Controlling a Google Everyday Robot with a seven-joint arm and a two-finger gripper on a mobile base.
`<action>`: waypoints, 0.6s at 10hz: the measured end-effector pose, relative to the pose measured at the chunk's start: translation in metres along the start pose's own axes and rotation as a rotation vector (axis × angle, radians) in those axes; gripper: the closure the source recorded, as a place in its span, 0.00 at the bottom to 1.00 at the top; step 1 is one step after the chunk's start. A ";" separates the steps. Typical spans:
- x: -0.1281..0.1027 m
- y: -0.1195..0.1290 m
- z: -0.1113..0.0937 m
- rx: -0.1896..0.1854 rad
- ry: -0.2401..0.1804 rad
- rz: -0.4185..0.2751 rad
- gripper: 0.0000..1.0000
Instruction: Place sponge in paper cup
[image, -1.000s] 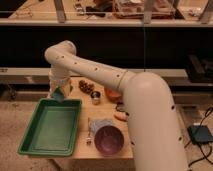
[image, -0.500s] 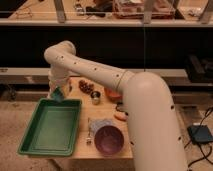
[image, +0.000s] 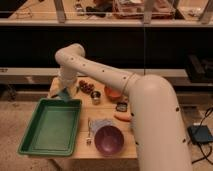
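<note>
teal soft sponge (image: 64, 94) hung pinched in the pincer (image: 63, 91), above the wooden worktop (image: 85, 112). just below the pincer lay a rectangular green plastic tray (image: 50, 127). near its right stood a small round metal cup (image: 96, 96), and a round purple bowl (image: 109, 140) sat well apart.

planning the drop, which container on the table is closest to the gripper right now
The green tray: the gripper hangs at its far edge, while the purple bowl and the orange bowl sit farther off.
</note>
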 end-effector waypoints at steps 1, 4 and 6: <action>0.013 0.015 -0.001 -0.002 0.005 0.041 0.86; 0.050 0.064 -0.005 -0.030 0.040 0.173 0.86; 0.070 0.097 -0.009 -0.058 0.073 0.262 0.86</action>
